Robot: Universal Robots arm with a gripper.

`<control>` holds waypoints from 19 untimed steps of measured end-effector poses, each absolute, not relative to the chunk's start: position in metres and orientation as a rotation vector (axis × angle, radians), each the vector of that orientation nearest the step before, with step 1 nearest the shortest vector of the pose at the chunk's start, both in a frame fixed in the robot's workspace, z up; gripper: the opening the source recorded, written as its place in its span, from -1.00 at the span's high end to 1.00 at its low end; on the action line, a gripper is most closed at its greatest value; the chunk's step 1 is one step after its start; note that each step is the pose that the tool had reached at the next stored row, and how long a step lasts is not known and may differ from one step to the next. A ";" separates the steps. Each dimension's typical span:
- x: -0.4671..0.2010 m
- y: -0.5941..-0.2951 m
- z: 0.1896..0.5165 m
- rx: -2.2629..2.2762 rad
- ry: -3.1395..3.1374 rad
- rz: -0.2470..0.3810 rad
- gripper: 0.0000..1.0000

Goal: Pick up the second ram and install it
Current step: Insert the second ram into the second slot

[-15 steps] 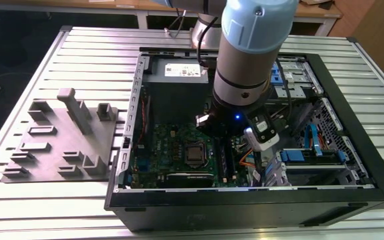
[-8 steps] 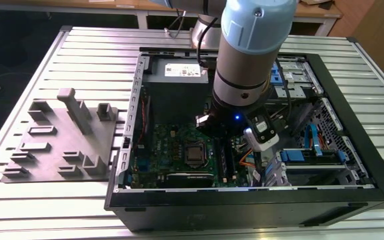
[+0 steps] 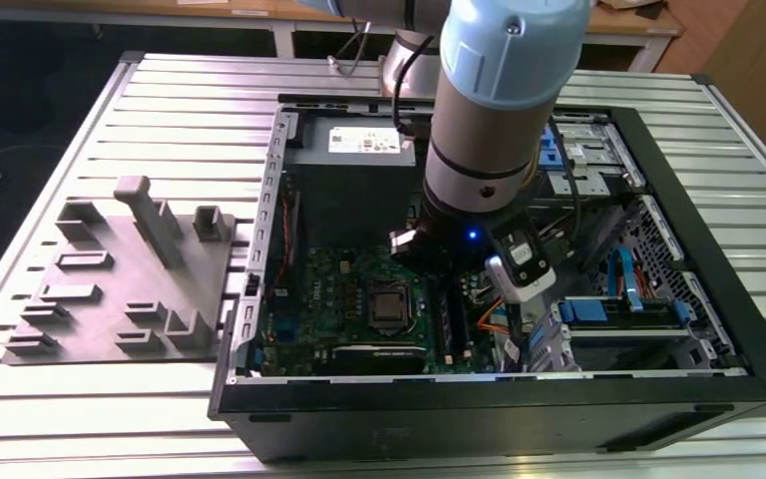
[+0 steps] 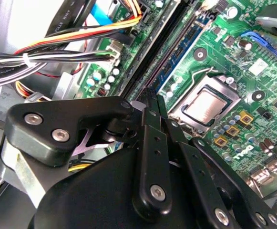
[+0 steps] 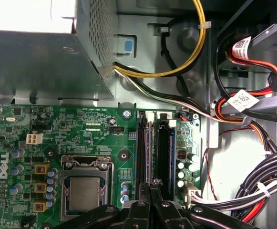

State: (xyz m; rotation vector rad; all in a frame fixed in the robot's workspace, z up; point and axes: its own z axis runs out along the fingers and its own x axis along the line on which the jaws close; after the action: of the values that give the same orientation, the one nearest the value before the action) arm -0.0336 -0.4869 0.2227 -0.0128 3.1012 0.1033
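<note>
A white label (image 3: 363,141) with small dark print sticks on top of the grey metal box (image 3: 306,142) in the exterior view. In the first wrist view, two white tags with tiny print hang on the cables. The lower tag (image 5: 243,100) has black bar lines, and the upper tag (image 5: 241,46) has a bit of red. The green board (image 5: 95,126) has a white logo (image 5: 3,167) and rows of tiny white letters and numbers. In the second wrist view, a small white sticker (image 4: 256,67) sits on the board.
</note>
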 end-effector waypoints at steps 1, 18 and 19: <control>-0.034 -0.487 0.223 -0.013 3.101 0.103 0.83; -0.034 -0.491 0.223 -0.013 3.101 0.103 0.83; -0.034 -0.491 0.223 -0.013 3.101 0.103 0.83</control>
State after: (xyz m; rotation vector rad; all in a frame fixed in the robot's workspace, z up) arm -0.0335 -0.4907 0.2227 -0.0129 3.1013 0.1028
